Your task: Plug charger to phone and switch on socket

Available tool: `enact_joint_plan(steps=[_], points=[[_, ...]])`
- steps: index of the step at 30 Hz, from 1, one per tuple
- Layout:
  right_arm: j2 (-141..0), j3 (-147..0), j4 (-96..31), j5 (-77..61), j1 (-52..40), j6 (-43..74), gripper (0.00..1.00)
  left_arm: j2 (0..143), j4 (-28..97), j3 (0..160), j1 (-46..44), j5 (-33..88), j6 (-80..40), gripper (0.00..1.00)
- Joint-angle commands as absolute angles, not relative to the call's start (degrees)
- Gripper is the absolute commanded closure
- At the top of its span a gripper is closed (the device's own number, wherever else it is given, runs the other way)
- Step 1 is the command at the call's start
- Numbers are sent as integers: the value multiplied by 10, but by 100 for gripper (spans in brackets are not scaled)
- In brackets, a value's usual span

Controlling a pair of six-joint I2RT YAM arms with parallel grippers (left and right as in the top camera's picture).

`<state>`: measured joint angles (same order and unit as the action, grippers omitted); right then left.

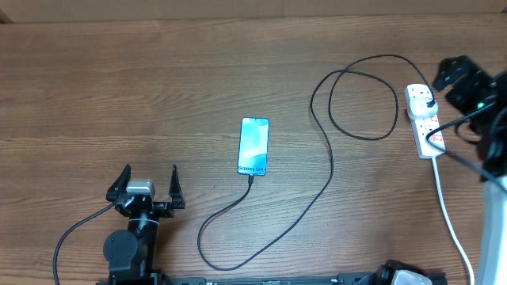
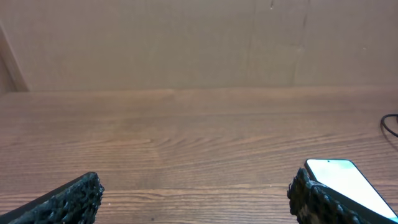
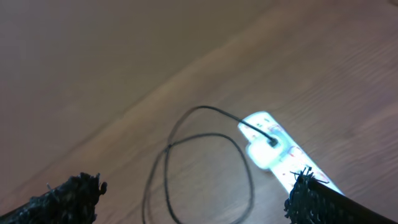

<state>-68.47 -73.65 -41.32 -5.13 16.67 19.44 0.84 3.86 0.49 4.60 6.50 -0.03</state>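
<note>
Though near the socket [image 1: 425, 119] (charger [image 1: 329, 158] tip at phone [image 1: 253, 146]), right gripper [image 3: 193, 199] spread, left gripper [image 1: 150, 176] likewise.

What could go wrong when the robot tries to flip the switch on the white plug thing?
The right gripper is open near the socket, and the charger loops right beside it. A finger might snag that loop and tug the cable out of the phone. The socket also looks unfastened, so a push might just slide it.
</note>
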Motion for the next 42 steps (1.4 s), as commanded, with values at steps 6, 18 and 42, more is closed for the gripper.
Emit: enact_joint_plan(steps=[6, 18, 42], points=[[-601, -569, -249, -52, 130, 195, 0, 2, 39, 3, 49, 73, -4, 1], [-490, -354, -25, -52, 81, 173, 0, 2, 39, 3, 49, 73, -4, 1], [-236, -129, 103, -46, 53, 117, 0, 2, 39, 3, 49, 73, -4, 0]])
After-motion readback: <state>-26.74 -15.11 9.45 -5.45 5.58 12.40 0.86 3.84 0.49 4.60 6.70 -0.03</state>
